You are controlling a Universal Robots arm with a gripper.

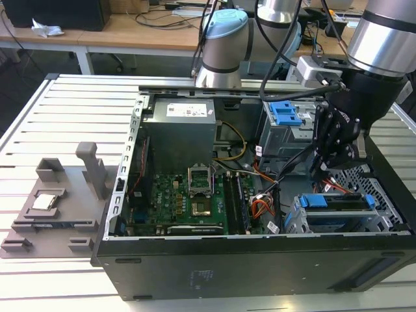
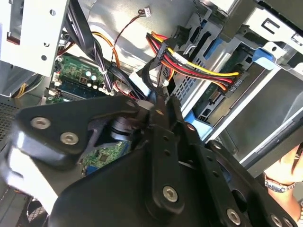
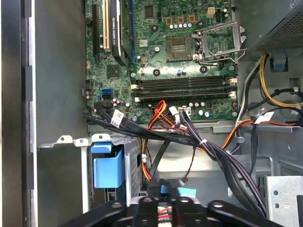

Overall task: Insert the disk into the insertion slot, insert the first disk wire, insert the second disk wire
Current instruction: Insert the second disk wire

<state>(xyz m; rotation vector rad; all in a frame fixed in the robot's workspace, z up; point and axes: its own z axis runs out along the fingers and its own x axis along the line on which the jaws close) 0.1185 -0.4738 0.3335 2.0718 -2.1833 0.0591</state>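
I read the pincer (image 2: 156, 105) closed, tips clamped on a black wire (image 2: 147, 78), inside the open computer case (image 1: 247, 270) on the desk (image 1: 39, 117), blue-framed disk (image 1: 338, 203) seated in the slot (image 1: 297, 222) within the case, just below the pincer, motherboard (image 1: 188, 201) beside the slot

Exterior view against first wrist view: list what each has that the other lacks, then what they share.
The exterior view adds the robot arm, the slatted table and a grey parts tray. The first wrist view adds a small blue plug among the wires. Both share the motherboard, its processor socket and the memory slots.
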